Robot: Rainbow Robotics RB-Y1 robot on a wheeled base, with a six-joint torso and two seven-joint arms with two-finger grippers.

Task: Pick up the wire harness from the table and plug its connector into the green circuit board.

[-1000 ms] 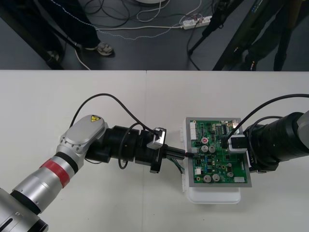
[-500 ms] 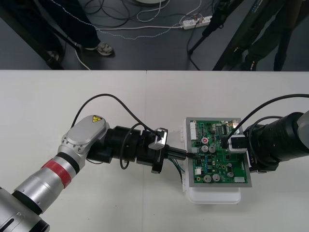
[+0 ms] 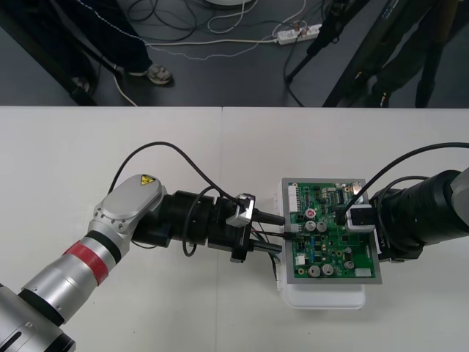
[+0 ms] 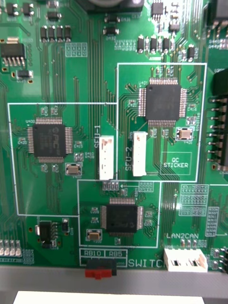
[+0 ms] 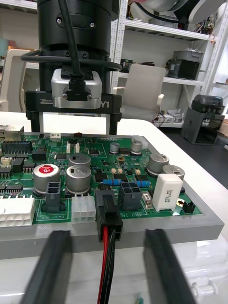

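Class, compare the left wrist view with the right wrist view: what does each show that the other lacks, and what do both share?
Left wrist view: the black plug plugged into the green circuit board, its red and black wires running through the open left end effector. Right wrist view: square chips and white sockets seen from above. Both: the green circuit board.

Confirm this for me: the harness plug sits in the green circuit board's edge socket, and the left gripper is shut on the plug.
One part is wrong. The plug does sit in the green circuit board's edge socket, but the left gripper is open, not shut on it. In the left wrist view its fingers stand well apart on either side, clear of the plug.
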